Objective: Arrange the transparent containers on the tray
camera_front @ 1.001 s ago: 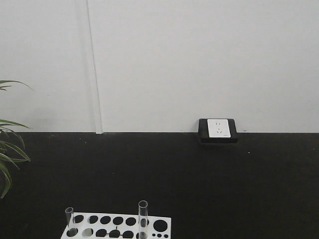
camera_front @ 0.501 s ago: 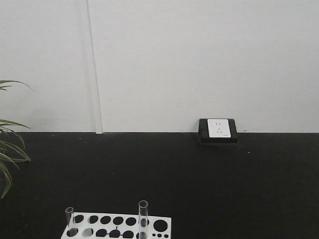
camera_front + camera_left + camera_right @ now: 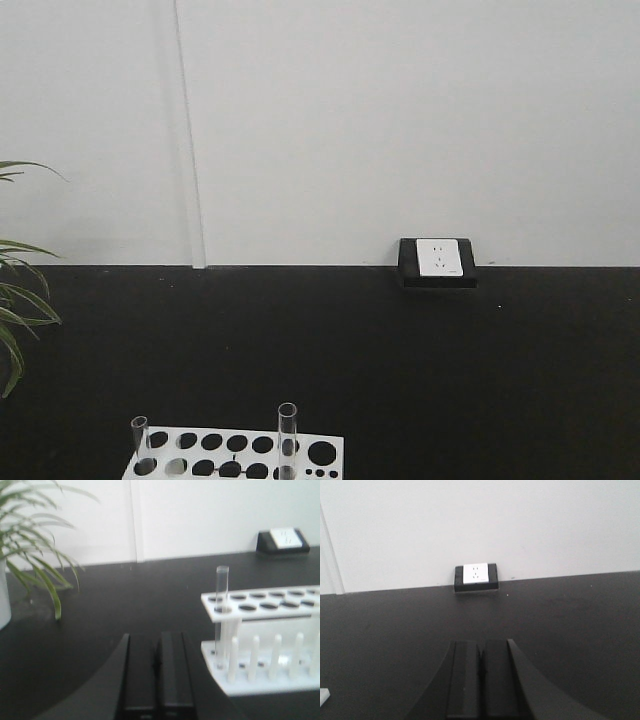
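A: Both stand upright in the white rack (image 3: pixel 240 452), toward the near edge of the desk (image 3: pixel 420 370): narrow test tube (image 3: pixel 139 436) at the rack's left end, wider test tube (image 3: pixel 287 430) nearer its middle
B: And the grippers?
A: Left gripper (image 3: pixel 156 650) and right gripper (image 3: pixel 481 652) each have their fingers pressed together, holding nothing

You've got plenty of open black surface (image 3: pixel 470 380) to the right. At front-left the white rack (image 3: pixel 240 452) and its two upright tubes (image 3: pixel 287 435) block you, and the plant (image 3: pixel 15 310) crowds the far left.
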Available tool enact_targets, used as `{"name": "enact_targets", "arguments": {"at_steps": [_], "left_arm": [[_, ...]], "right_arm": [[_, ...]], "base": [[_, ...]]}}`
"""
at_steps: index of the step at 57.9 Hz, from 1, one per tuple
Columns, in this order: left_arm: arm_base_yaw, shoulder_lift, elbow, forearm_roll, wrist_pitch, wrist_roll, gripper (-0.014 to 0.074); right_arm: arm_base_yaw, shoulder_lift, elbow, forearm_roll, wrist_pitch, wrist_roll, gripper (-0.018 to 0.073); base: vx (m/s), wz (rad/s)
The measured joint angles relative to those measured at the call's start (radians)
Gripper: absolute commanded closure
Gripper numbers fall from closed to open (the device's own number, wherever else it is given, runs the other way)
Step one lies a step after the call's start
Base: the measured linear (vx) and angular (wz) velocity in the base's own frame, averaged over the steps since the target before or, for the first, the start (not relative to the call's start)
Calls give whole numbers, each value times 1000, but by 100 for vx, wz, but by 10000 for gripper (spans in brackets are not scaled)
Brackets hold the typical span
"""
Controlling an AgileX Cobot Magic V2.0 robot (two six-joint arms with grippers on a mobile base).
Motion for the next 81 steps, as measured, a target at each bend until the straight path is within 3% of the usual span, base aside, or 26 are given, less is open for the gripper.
{"name": "enact_targets", "arguments": {"at_steps": [19, 29, 38, 53, 63, 81], "left_arm": [[0, 0, 0, 0, -229, 0, 603], [0, 0, -2, 0, -305, 0, 603], [0, 3, -158, 3, -232, 6, 601], [0, 196, -504, 60, -26, 118, 601], [0, 360, -544, 61, 15, 126, 599], [0, 642, -544, 60, 36, 73, 545]], "right_arm": [[0, 0, 0, -6, -114, 1, 505], [0, 0, -61, -12, -79, 1, 505], [0, 76, -256, -19, 12, 1, 505], [0, 315, -485, -19, 86, 1, 505], [0, 454, -499, -19, 81, 1, 504], [0, 631, -499, -15, 81, 2, 485]], "base": [[0, 0], [0, 0], [0, 0], [0, 0], [0, 0], [0, 0]]}}
